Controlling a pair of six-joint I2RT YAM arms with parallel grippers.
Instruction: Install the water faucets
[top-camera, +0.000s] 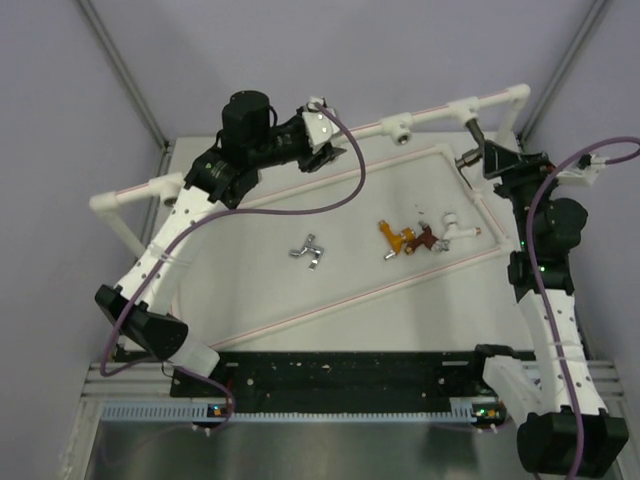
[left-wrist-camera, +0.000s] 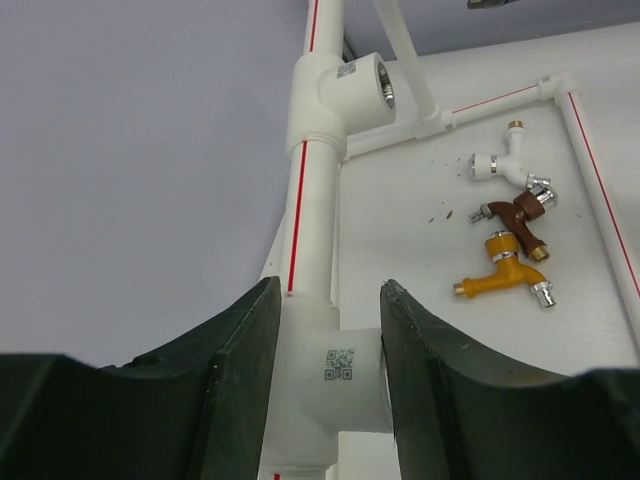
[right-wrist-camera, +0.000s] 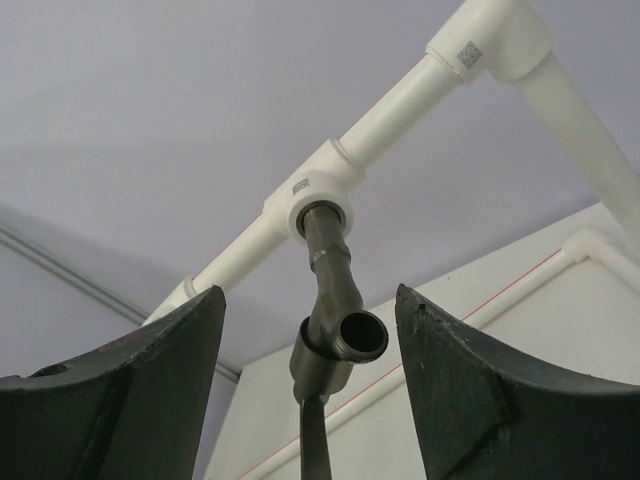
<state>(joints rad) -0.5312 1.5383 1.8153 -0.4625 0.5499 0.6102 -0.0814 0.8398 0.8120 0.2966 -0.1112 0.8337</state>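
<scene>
Right wrist view shows the dark grey faucet (right-wrist-camera: 352, 335) seated in the tee socket (right-wrist-camera: 310, 195), its stem pointing back between the jaws of the right pincer (right-wrist-camera: 308, 295), part open and touching nothing, while the left pincer (left-wrist-camera: 330, 290) clasps another tee fitting (left-wrist-camera: 340, 385) and 4 faucets (top-camera: 412, 238) lie on the desk (top-camera: 250, 290).

The left gripper (left-wrist-camera: 330, 290) fills the bottom of the view. Its dark fingers (left-wrist-camera: 245, 350) stand on either side of a white pipe fitting (left-wrist-camera: 335, 385) marked with a square code, with no gap showing on either side. A white pipe (left-wrist-camera: 310, 200) with a red stripe runs up from the fitting to a socket (left-wrist-camera: 350, 90) with a metal-threaded hole. To the right, three taps lie close together on the white desk (left-wrist-camera: 420, 300). The white faucet (left-wrist-camera: 505, 165) is farthest, the reddish-brown faucet (left-wrist-camera: 520, 215) is in the middle, and the orange-gold faucet (left-wrist-camera: 500, 272) is nearest.
</scene>
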